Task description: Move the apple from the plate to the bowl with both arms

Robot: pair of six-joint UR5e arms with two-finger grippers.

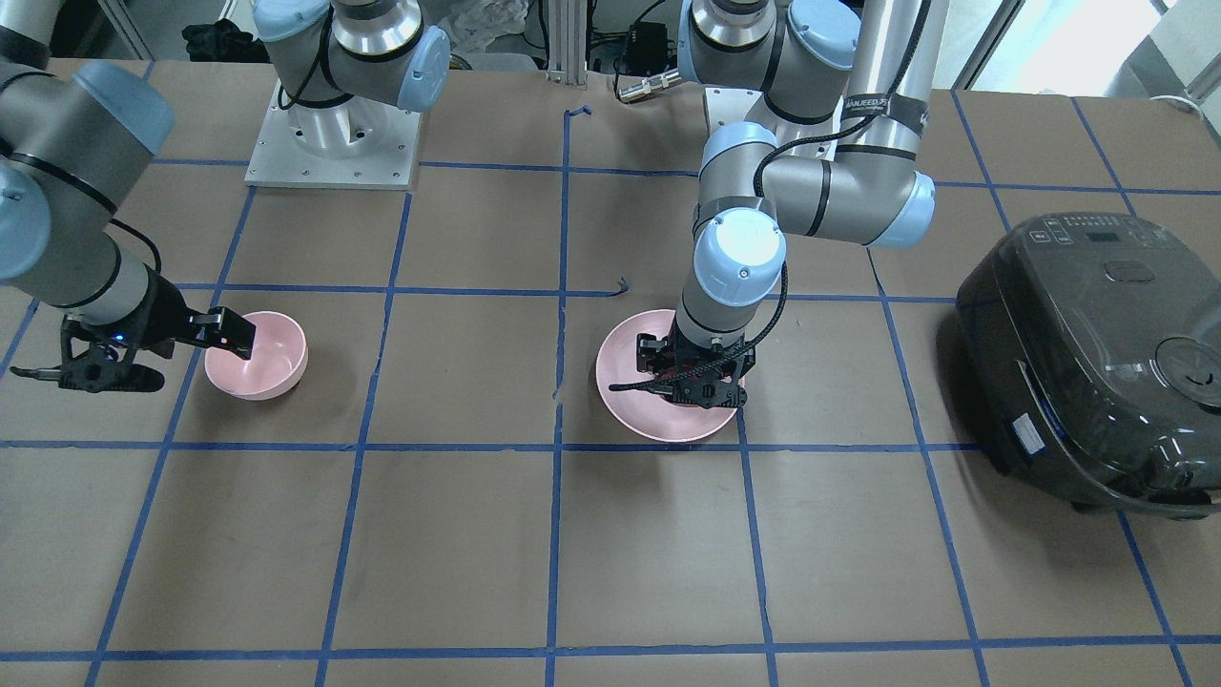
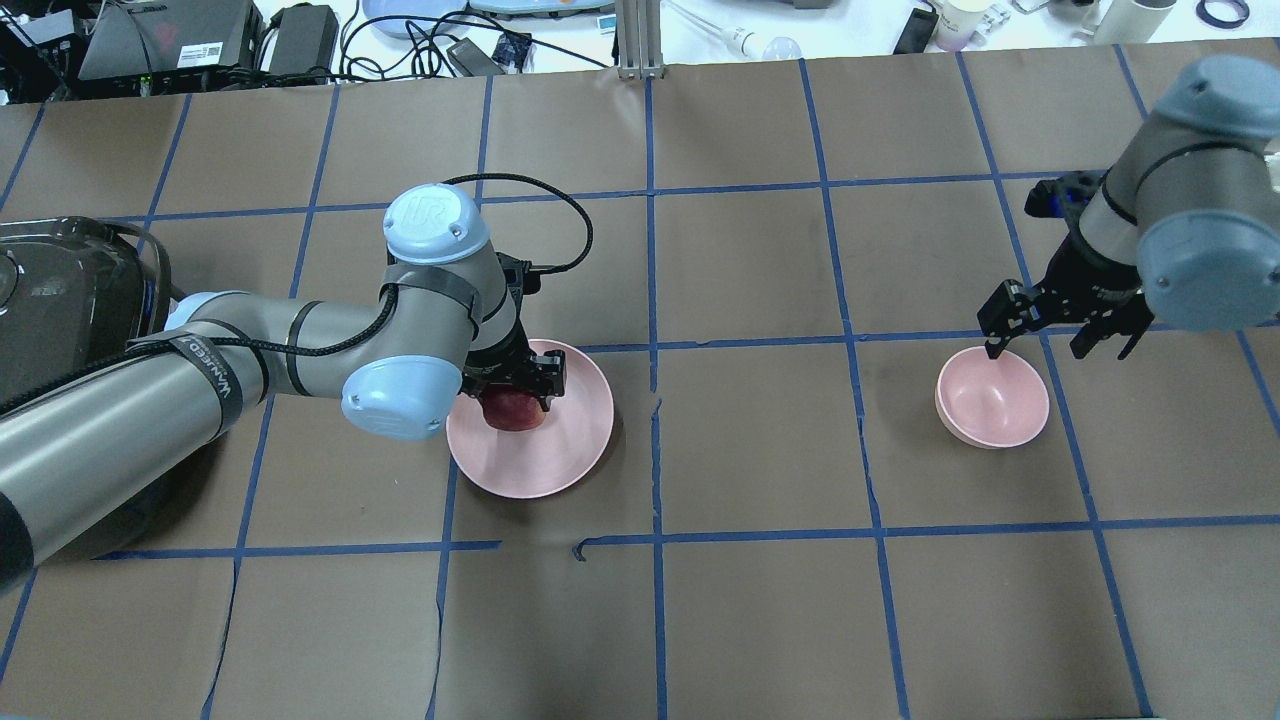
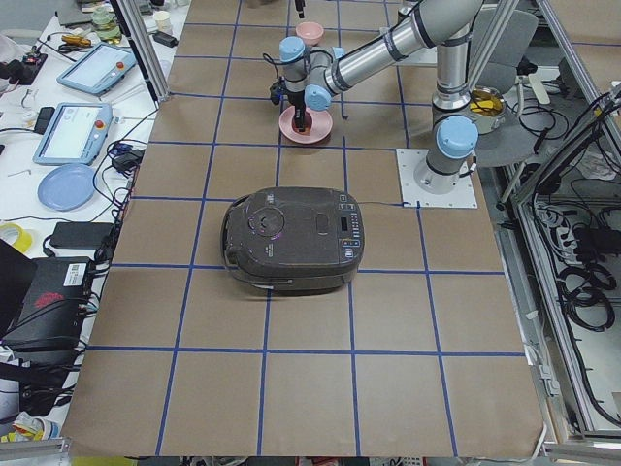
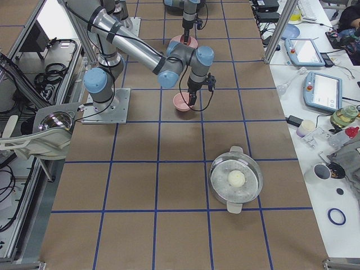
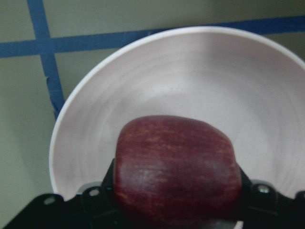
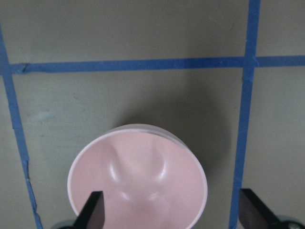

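The dark red apple lies near the middle of the wide pink plate, left of the table's middle. My left gripper reaches straight down into the plate. In the left wrist view its fingers press both sides of the apple, low over the plate. The small deep pink bowl stands empty at the right. My right gripper is open low over the bowl's far right rim. In the right wrist view one finger is over the bowl and the other outside it.
A large dark rice cooker stands at the table's left end, beside my left arm. A lidded metal pot shows in the exterior right view, nearer that camera than the bowl. Blue tape lines grid the brown table.
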